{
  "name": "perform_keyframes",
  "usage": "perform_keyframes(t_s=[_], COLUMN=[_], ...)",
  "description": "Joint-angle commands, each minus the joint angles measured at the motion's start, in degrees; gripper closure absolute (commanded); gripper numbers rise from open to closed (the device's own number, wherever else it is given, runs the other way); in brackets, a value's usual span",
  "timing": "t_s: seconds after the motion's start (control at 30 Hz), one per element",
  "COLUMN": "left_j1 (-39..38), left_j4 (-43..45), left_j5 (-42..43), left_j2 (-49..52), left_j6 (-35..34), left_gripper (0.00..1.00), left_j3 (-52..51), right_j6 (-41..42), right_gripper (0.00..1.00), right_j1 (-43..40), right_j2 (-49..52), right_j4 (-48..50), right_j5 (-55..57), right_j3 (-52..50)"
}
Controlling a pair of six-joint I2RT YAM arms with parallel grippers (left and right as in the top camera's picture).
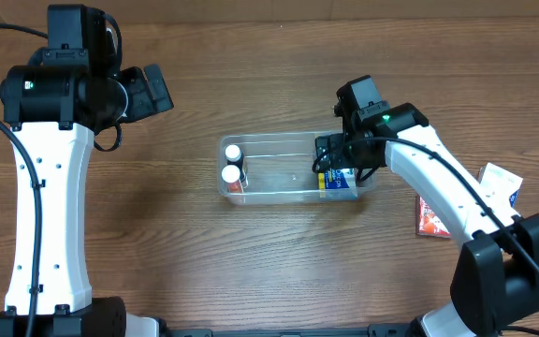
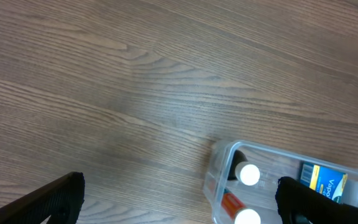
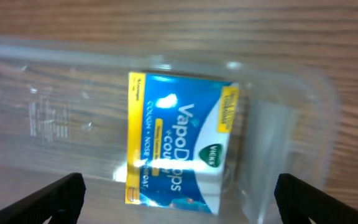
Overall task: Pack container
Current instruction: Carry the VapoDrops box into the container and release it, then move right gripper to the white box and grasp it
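the container [image 1: 279, 174] sits mid-table, long side running left-right, upright and open at the top. in the left wrist view most of its length shows, low right. it looks like thin clear plastic, so judge it light, a bit flexy in the walls and slick to the touch. it'll prob skate on the wood table [image 1: 251, 262] if you nudge it sideways. if you need to move it, best hold is a pinch over the rim at mid long wall, one finger inside, one outside. go easy, hard squeeze may bow the wall.

inside: two white-capped bottles [image 1: 232, 161] stand at the left end, just beside each other. a blue/yellow box [image 3: 179, 149] lies flat at the right end, near the end wall. middle is bare.

right gripper [image 1: 330, 157] hangs over that right end, fingers wide apart w/ the box below and between them, not clamped on anything. left gripper [image 2: 179, 186] hovers over bare wood up-left of the tub, fingers also spread, holding nothing.

outside, well to the right: a red packet [image 1: 430, 217] and a white packet [image 1: 501, 183], both on the table, not packed yet.
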Motion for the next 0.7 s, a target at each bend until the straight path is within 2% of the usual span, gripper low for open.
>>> perform_keyframes(t_s=[0.0, 0.1, 0.17, 0.3, 0.53, 0.67], left_j1=[0.3, 0.3, 0.3, 0.3, 0.3, 0.3], left_j4=[0.2, 0.2, 0.2, 0.2, 0.2, 0.2], left_j5=[0.4, -0.2, -0.4, -0.5, -0.5, -0.5], left_j2=[0.5, 0.5, 0.5, 0.5, 0.5, 0.5], left_j6=[1.3, 1.3, 1.3, 1.3, 1.3, 1.3], left_gripper=[0.00, 0.00, 0.00, 0.00, 0.00, 0.00], left_j3=[-0.3, -0.3, -0.3, -0.3, -0.3, -0.3], right_j6=[6.2, 9.7, 11.7, 11.0, 0.3, -2.9], right_gripper=[0.00, 0.00, 0.00, 0.00, 0.00, 0.00], right_j1=[-2.6, -8.3, -14.9, -27.9, -45.2, -49.7], right_j2=[-6.4, -10.1, -12.1, -12.9, -8.0, -4.5], right_j4=[-1.7, -4.2, -5.5, -8.2, -10.7, -10.6], right_j5=[11.1, 15.1, 15.2, 12.6, 2.6, 2.1], right_j3=[8.7, 14.2, 16.4, 16.3, 12.2, 8.9])
